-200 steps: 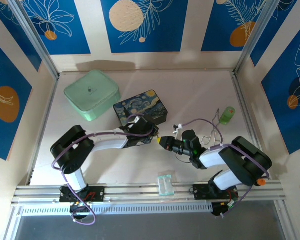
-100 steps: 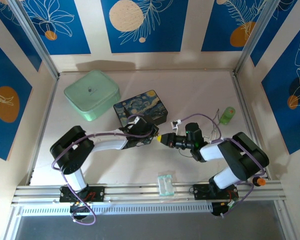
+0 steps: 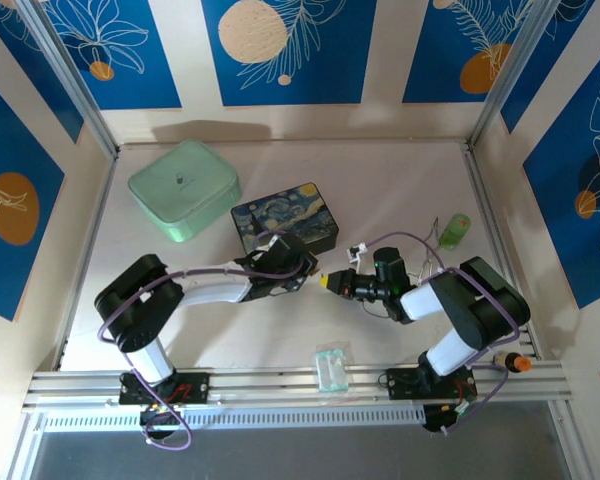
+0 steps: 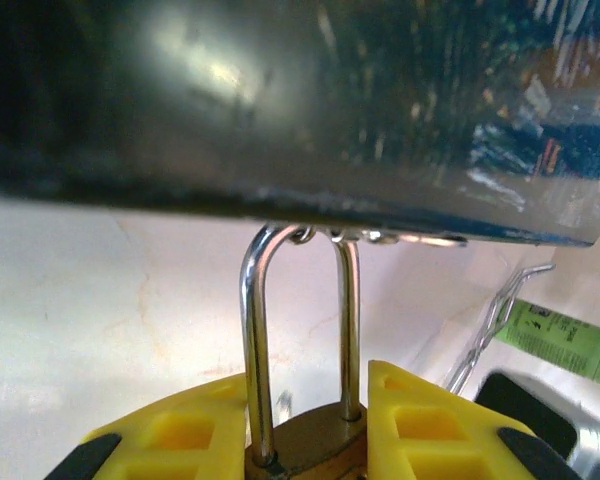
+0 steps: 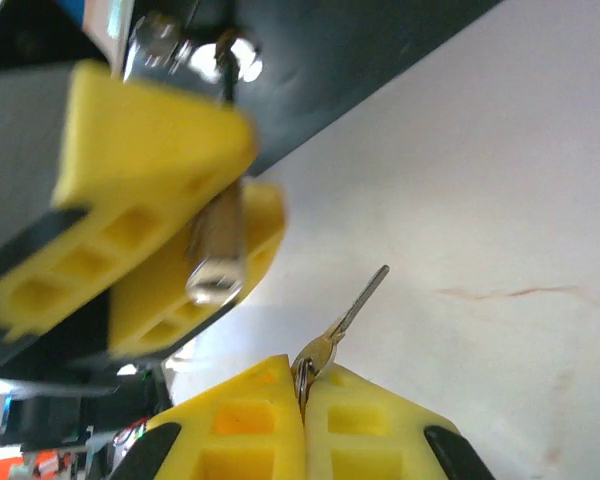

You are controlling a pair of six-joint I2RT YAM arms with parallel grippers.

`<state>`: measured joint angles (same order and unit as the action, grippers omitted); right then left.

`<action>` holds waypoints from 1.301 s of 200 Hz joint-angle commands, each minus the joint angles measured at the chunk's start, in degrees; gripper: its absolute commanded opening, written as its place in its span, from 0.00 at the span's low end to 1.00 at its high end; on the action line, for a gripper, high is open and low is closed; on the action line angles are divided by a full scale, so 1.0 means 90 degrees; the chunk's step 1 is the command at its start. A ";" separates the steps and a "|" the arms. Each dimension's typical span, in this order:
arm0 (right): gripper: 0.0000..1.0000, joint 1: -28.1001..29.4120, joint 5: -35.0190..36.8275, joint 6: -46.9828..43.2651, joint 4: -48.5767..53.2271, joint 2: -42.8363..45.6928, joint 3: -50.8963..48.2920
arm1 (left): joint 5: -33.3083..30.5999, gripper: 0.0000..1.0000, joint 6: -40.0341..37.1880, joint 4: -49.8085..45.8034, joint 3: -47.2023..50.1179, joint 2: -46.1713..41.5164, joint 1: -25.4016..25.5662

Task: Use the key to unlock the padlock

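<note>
Brass padlock (image 4: 310, 447) sits clamped in the left pincer (image 4: 306, 388), shackle shut; right pincer (image 5: 303, 386) pinches the key (image 5: 360, 300), tip near but not in the lock yet, so inserting and turning remain.

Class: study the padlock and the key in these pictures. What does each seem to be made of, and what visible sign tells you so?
The padlock has a body that looks like brass, going by its dull golden-brown colour. Its shackle looks like polished steel, mirror-bright with sharp reflections. The key is thin silvery metal, perhaps steel or nickel-plated, with a duller grey sheen.
</note>
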<state>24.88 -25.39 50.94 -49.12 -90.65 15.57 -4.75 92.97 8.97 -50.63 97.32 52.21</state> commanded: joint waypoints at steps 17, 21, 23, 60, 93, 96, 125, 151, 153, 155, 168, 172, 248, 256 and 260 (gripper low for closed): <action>0.00 -0.0145 0.0072 -0.0237 0.0164 -0.0071 0.0062 | 0.0503 0.20 0.0274 -0.0052 0.0217 -0.0095 0.0156; 0.00 -0.0155 0.0058 -0.0265 0.0165 -0.0057 0.0049 | 0.0475 0.21 0.0259 -0.0082 0.0216 -0.0091 0.0153; 0.00 -0.0154 0.0048 -0.0280 0.0170 -0.0048 0.0035 | 0.0459 0.21 0.0240 -0.0099 0.0216 -0.0083 0.0148; 0.00 -0.0197 -0.0603 -0.0909 0.0995 0.0564 -0.0031 | 0.0515 0.46 0.0022 -0.0129 0.0177 0.0165 0.0127; 0.00 -0.0197 -0.0933 -0.1170 0.1719 0.1121 0.0005 | 0.0457 0.57 -0.0016 -0.0018 0.0329 0.0173 0.0137; 0.00 -0.0200 -0.1003 -0.1168 0.1727 0.1134 0.0028 | 0.0430 0.57 -0.0024 -0.0040 0.0346 0.0139 0.0137; 0.00 -0.0230 -0.2101 -0.1028 0.1239 0.1296 0.0090 | -0.0007 0.58 -0.0442 -0.0111 0.0651 -0.0543 0.0166; 0.00 -0.0167 -0.3087 -0.0815 0.1052 0.1563 0.0301 | -0.0421 0.58 -0.0960 0.1835 0.1839 -0.1471 0.0164; 0.00 -0.0155 -0.3134 -0.0808 0.1071 0.1600 0.0320 | -0.0432 0.58 -0.1007 0.1955 0.1915 -0.1534 0.0158; 0.00 -0.0142 -0.3180 -0.0807 0.1100 0.1631 0.0347 | -0.0437 0.58 -0.1044 0.2041 0.1978 -0.1601 0.0157; 0.00 -0.0011 -0.3351 -0.0891 0.1360 0.1846 0.0513 | -0.0389 0.60 -0.1363 0.2542 0.2257 -0.1980 0.0156; 0.00 0.0033 -0.3377 -0.0929 0.1475 0.1911 0.0564 | -0.0326 0.60 -0.1470 0.2561 0.2272 -0.2079 0.0154; 0.00 0.0430 -0.3059 -0.1092 0.2410 0.2611 0.1121 | -0.0227 0.60 -0.1182 0.3705 0.2966 -0.3153 0.0317; 0.00 0.0470 -0.3013 -0.0986 0.2241 0.2618 0.1107 | -0.0210 0.59 -0.1090 0.3580 0.2941 -0.3212 0.0339; 0.00 0.0485 -0.2983 -0.0922 0.2162 0.2616 0.1098 | -0.0197 0.59 -0.1043 0.3544 0.2932 -0.3238 0.0350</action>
<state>27.97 -52.10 41.76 -30.24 -67.75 24.45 -5.43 81.34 38.59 -24.36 70.61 54.48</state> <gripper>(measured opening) 0.058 0.601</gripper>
